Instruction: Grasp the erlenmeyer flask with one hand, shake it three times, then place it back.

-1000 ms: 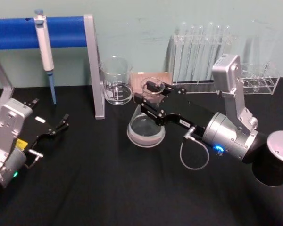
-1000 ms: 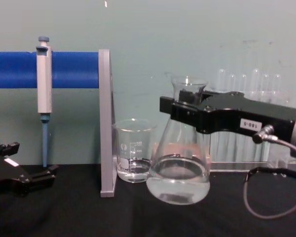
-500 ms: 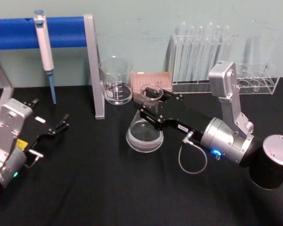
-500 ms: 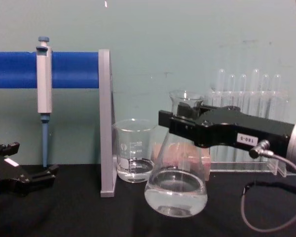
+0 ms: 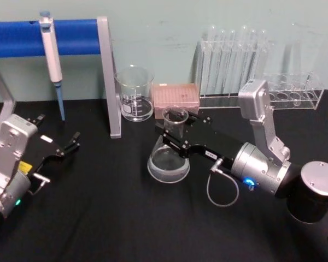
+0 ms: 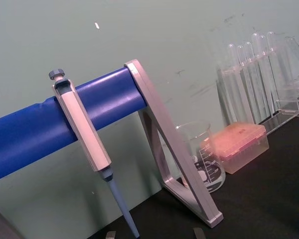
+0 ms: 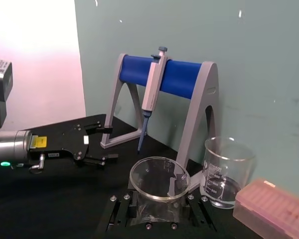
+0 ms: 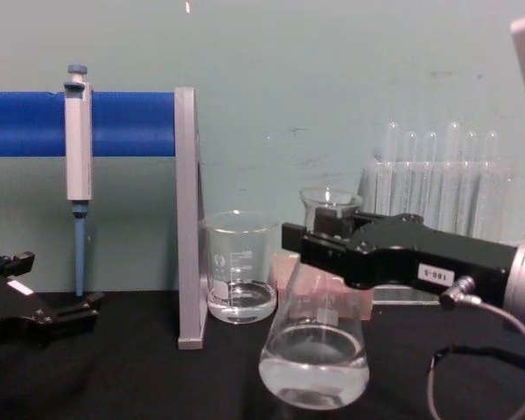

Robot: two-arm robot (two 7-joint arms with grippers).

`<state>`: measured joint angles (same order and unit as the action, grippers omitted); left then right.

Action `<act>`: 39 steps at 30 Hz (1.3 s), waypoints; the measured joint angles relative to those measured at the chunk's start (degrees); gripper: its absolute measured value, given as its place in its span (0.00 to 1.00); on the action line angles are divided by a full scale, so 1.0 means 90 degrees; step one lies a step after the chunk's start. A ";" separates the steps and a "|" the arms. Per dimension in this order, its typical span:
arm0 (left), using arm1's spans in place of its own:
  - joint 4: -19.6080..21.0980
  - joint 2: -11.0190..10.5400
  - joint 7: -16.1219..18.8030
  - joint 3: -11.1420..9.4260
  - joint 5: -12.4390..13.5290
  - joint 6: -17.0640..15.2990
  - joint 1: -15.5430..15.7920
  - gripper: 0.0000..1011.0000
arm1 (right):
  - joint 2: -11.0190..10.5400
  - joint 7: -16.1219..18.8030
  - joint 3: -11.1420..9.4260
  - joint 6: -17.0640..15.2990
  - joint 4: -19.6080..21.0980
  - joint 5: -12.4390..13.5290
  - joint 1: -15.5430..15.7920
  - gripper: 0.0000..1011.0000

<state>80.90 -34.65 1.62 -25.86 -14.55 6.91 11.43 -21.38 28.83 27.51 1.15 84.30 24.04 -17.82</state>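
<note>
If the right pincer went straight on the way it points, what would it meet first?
The right pincer, shut on the erlenmeyer flask, points towards the pipette stand. It would likely meet that first, as the beaker lies off to the right of the line.

Neck of flask (image 8: 313, 354) behind right pincer (image 8: 317, 227)

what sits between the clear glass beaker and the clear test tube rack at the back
A pink rectangular box sits between the clear glass beaker and the clear test tube rack, seen in the head view.
</note>
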 joint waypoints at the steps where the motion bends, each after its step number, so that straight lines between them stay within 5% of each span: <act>1: 0.0000 0.0000 0.0000 0.0000 0.0001 0.0000 0.0000 0.99 | 0.0003 0.0001 0.0005 0.0004 -0.0013 -0.0008 -0.0002 0.45; 39: 0.0000 0.0000 0.0000 0.0000 0.0001 0.0000 0.0000 0.99 | 0.0227 0.0084 0.0101 0.0190 -0.0719 -0.0307 -0.0122 0.45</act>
<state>80.90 -34.65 1.62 -25.86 -14.55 6.91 11.43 -19.33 29.58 28.42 2.87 77.83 21.28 -18.92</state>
